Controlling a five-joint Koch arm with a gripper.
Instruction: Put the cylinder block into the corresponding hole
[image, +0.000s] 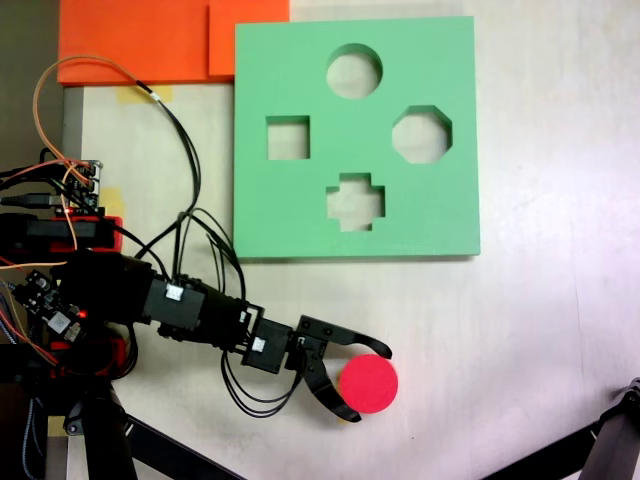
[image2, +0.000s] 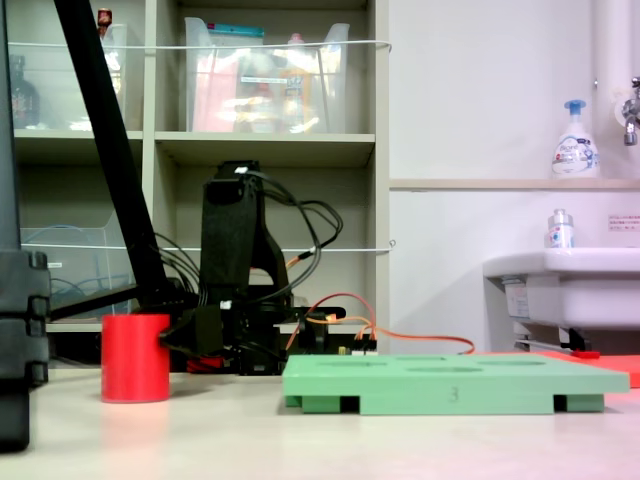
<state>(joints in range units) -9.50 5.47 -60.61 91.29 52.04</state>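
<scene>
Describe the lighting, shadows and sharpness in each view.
In the fixed view from above, light is even and soft, the green board casting a thin shadow along its lower edge, the image mildly blurred. In the fixed view from table level, the red cylinder reflects faintly in the tabletop, and the shelves behind look soft.

Both fixed views are evenly and brightly lit. Soft, short shadows are cast under the flat green square foam board (image: 300, 215). Slight blur is seen overall.
</scene>
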